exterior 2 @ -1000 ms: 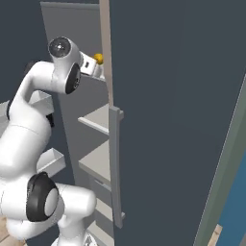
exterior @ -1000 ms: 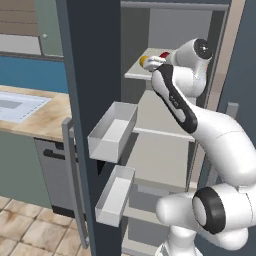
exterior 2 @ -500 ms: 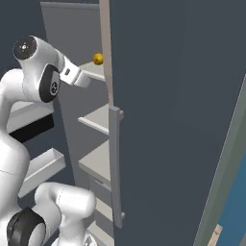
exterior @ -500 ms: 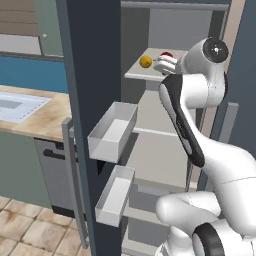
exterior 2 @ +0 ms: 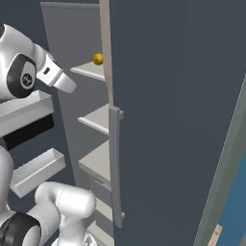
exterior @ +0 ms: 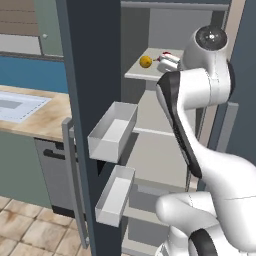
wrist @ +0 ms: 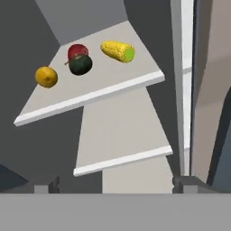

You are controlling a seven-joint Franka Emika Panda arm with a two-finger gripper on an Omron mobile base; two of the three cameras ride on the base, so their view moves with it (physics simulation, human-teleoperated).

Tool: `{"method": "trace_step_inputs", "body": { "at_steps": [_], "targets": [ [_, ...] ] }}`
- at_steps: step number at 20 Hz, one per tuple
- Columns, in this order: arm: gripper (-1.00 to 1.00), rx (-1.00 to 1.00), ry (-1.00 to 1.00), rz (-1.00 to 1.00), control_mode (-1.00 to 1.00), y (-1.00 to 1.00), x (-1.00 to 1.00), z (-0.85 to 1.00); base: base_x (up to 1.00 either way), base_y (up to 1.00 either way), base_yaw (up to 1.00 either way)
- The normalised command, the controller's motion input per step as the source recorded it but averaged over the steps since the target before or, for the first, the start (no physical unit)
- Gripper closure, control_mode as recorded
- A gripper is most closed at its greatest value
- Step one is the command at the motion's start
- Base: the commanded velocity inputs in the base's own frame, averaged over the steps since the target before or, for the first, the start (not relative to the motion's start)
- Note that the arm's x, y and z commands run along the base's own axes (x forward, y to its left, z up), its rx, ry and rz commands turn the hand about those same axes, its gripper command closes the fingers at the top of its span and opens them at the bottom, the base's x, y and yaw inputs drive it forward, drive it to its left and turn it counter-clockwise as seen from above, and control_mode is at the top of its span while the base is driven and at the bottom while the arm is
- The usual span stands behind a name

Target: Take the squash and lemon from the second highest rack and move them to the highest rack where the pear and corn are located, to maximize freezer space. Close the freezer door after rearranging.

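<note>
With the arm now lifting back from the shelves, the empty hand (wrist: 115, 185) is standing wide, while lemon (wrist: 46, 76), squash (wrist: 80, 65), pear (wrist: 76, 50) and corn (wrist: 117, 51) are all sitting on the top rack (wrist: 90, 97) in the frame's upper left, leaving the freezer door (exterior: 90, 125) to close.

We see the arm pulled back from the top rack (wrist: 90, 97) — the lemon (exterior: 145, 61) now sits uncovered beside the squash (wrist: 80, 65).
</note>
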Motion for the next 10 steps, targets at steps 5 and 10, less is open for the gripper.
{"method": "trace_step_inputs", "body": {
  "at_steps": [5, 10],
  "targets": [
    [-1.0, 0.0, 0.0, -0.01, 1.0, 0.01, -0.33, -0.02, -0.28, 0.02, 0.0],
    [-1.0, 0.0, 0.0, 0.0, 1.0, 0.0, 0.0, 0.0, -0.74, 0.35, 0.0]
  ]
}}
